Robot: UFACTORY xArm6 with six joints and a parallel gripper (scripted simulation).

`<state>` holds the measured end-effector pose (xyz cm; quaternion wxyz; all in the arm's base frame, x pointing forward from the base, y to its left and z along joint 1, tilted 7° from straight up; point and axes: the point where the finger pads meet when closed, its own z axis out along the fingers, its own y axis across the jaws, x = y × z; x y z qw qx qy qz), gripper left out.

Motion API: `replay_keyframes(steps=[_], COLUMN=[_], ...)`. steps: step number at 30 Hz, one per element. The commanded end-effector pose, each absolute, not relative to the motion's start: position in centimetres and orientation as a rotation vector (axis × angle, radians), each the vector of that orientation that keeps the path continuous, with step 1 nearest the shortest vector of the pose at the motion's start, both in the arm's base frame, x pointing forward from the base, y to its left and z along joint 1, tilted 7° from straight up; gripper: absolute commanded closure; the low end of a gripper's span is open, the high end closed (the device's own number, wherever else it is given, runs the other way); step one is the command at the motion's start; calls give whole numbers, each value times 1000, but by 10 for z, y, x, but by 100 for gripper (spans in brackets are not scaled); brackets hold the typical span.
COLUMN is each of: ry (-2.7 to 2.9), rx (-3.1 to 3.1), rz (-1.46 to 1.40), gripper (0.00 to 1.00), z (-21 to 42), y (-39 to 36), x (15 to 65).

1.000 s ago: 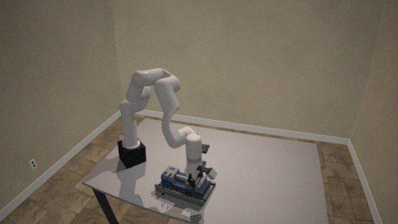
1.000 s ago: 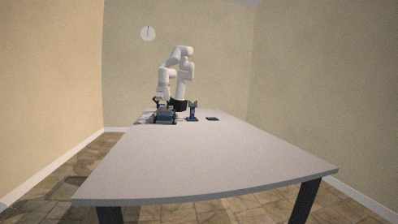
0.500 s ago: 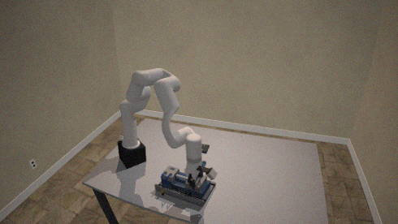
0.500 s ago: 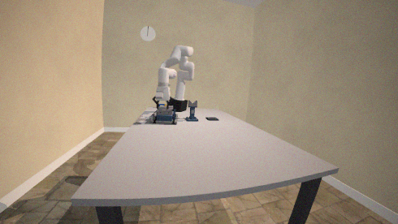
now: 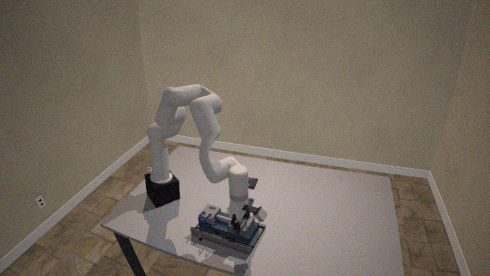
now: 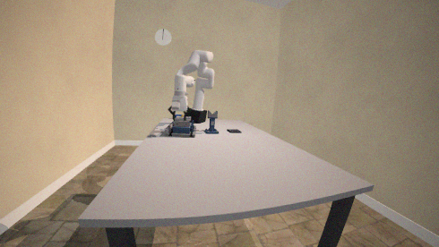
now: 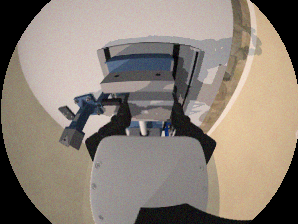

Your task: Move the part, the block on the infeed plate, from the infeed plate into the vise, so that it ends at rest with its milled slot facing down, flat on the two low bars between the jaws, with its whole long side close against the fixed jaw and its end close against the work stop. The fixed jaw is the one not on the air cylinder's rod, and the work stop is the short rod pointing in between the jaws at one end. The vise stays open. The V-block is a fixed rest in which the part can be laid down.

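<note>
Although the part (image 7: 152,124) shows only as a pale sliver between the dark fingers in the middle of the wrist view, the gripper (image 7: 150,129) is clenched on it, down between the jaws of the vise (image 5: 227,230) at the lower centre of the top view. Pickup from the infeed plate looks finished: the dark plate (image 6: 234,131), right of centre in the exterior view, lies bare. The blue V-block (image 6: 211,122) just left of it carries nothing either. What remains, as I judge it, is letting go of the part and drawing the gripper up. Whether the milled slot faces down cannot be told here.
</note>
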<state>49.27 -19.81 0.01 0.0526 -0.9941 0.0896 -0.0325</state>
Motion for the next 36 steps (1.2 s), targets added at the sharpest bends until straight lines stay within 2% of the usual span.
replay_keyframes(steps=[1,15,16,36], ry=[273,273,273,273], rx=[-3024,-3024,-3024,-3024], rz=[-106,-106,-106,-106], gripper=[100,100,19,19], z=[2,2,2,2], y=[-199,-199,-199,-199], x=[494,494,494,494])
